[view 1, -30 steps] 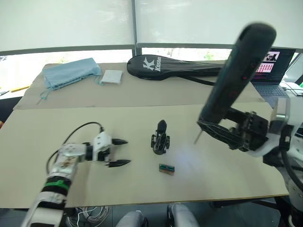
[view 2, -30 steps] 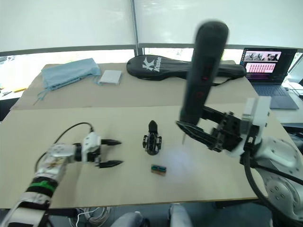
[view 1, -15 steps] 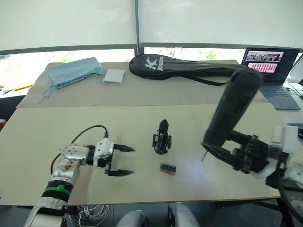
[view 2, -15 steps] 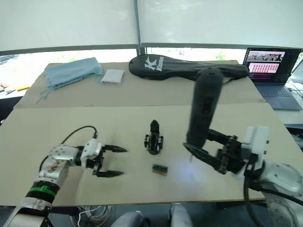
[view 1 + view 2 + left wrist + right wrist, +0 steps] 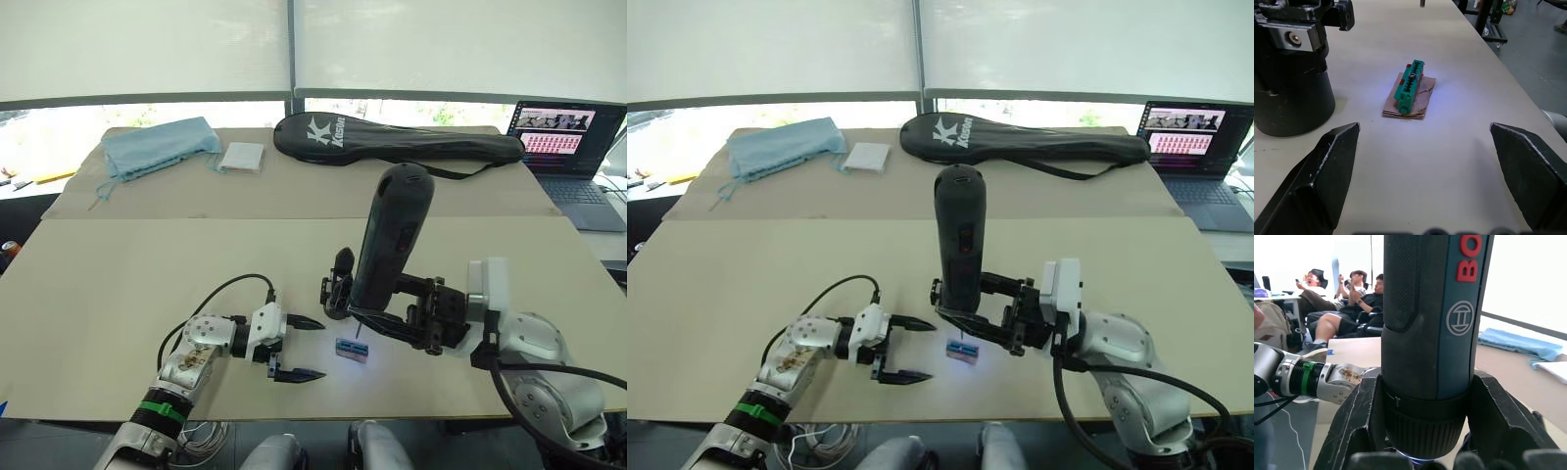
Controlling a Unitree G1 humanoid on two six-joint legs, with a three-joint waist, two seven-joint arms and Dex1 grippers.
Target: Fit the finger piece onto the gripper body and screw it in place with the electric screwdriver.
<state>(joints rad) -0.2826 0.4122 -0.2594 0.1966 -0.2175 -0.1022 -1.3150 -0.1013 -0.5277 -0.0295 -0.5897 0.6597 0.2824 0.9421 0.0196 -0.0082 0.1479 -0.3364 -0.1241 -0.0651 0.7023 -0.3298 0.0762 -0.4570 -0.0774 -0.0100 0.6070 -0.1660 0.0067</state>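
nearest us, at seven o'clock, we see the left gripper (image 5: 298,348) spread wide and empty, low over the table (image 5: 147,274). just past it lies a small green block (image 5: 351,350). the right gripper (image 5: 384,319) clamps the electric screwdriver (image 5: 391,236) upright (bit above the block). the gripper body (image 5: 337,283) stands at eleven o'clock of the block.

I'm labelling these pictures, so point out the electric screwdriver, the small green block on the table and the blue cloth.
electric screwdriver (image 5: 958,240): right eye view, middle of its black barrel.
green block (image 5: 1409,91): left wrist view, its ridged top.
blue cloth (image 5: 157,146): left eye view, centre of the folded fabric.
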